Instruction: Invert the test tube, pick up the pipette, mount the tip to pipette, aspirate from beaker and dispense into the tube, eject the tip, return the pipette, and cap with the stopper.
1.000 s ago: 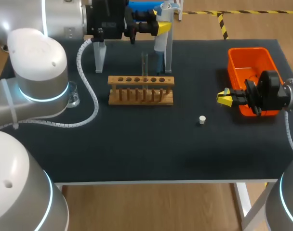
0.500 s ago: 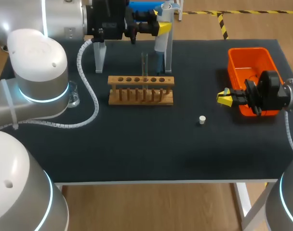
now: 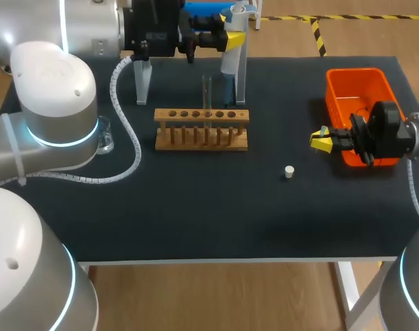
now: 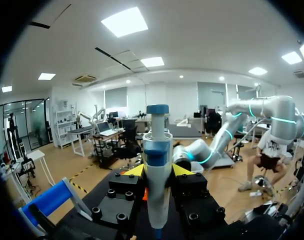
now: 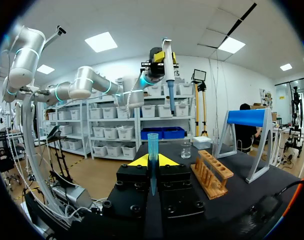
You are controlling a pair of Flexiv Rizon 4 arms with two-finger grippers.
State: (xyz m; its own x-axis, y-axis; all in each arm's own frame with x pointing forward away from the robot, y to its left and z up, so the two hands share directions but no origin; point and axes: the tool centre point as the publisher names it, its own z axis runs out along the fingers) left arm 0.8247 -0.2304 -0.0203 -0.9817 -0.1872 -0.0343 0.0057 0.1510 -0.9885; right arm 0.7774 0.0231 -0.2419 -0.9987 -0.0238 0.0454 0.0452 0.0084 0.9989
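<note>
At the back of the table my left gripper (image 3: 227, 38) is shut on the white and blue pipette (image 3: 229, 63), which hangs upright above the far side of the rack. From the left wrist, the pipette (image 4: 157, 175) stands between the yellow tips of that gripper (image 4: 157, 171). My right gripper (image 3: 322, 141) hovers left of the orange bin, shut on a blue pipette tip (image 5: 152, 152) that stands upright between the fingers of this gripper (image 5: 152, 161). A glass test tube (image 3: 207, 93) stands in the wooden rack (image 3: 201, 129). The beaker (image 3: 103, 140) sits at the left. A small white stopper (image 3: 289, 172) lies alone on the mat.
An orange bin (image 3: 359, 84) sits at the right, behind my right gripper. The pipette stand (image 3: 142, 81), white-legged with a blue top, is at the back behind the rack. My left arm and its white cable (image 3: 127, 138) cross the left side of the table.
</note>
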